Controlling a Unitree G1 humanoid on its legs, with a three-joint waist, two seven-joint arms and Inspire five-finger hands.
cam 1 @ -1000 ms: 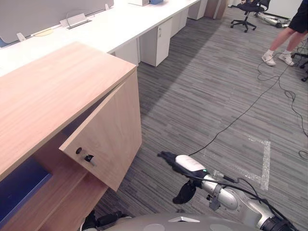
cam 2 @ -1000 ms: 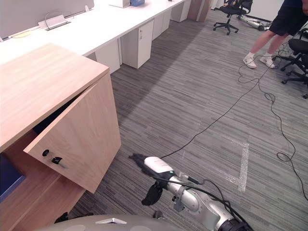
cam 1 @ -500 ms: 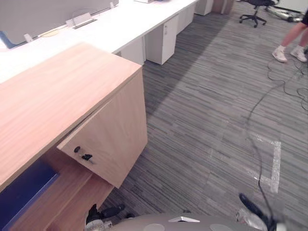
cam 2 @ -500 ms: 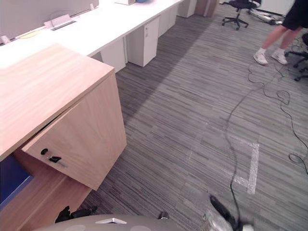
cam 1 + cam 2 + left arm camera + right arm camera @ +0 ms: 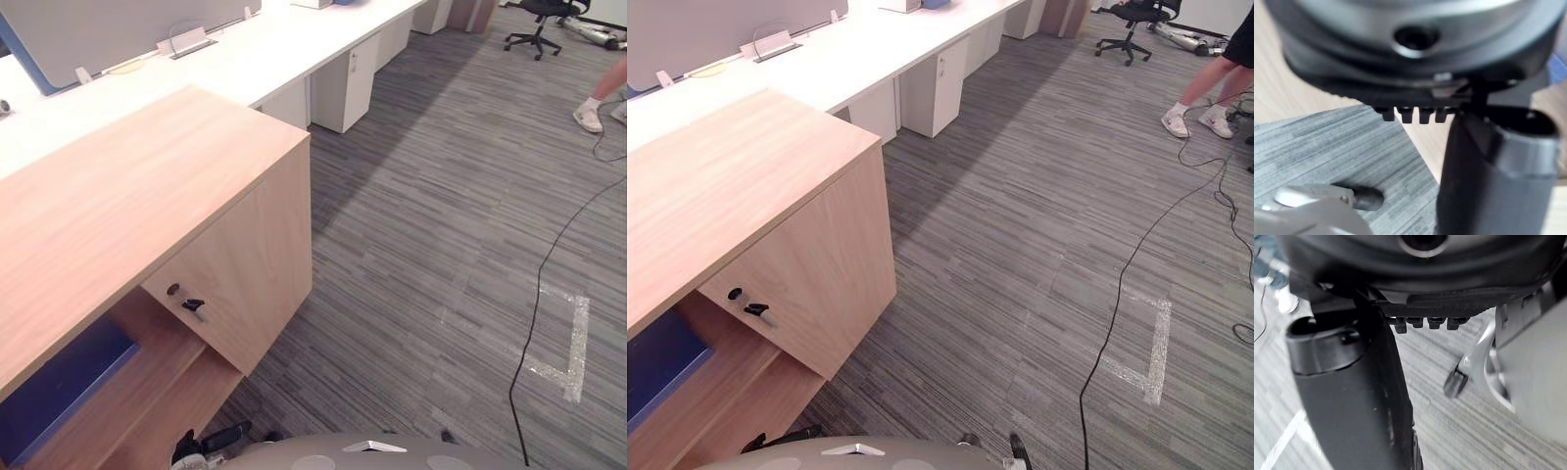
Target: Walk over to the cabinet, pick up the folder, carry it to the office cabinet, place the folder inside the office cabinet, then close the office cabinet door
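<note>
Spotter: Logged one office cabinet (image 5: 147,186), boxy, in pale wood-grain laminate with a smooth flat top. Counted one door (image 5: 250,284), standing nearly flush with the side panel; cannot tell whether fully shut. Noted one round lock hole (image 5: 173,289) and one small dark key (image 5: 193,306) just beside it.

Recorder: And the folder?

Spotter: Found one folder (image 5: 59,392), flat and dark blue, lying inside the cabinet on the wooden shelf left of the door. Touched by neither hand.

Recorder: Hands, then?

Spotter: Placed left hand (image 5: 220,438) low by the cabinet's foot and right hand (image 5: 1017,448) low over the carpet (image 5: 441,196). Checked both in the wrist views: thumbs straight, fingers (image 5: 1406,115) seen end-on as a short row, relaxed, gripping nothing.

Recorder: Surroundings?

Spotter: Marked grey carpet, ribbed in fine stripes, with one white tape corner (image 5: 578,343) stuck to it. Counted one long white desk (image 5: 245,59), one black swivel chair (image 5: 1127,24), and one person's legs (image 5: 1205,83) in two white shoes, well apart from the cabinet.
</note>
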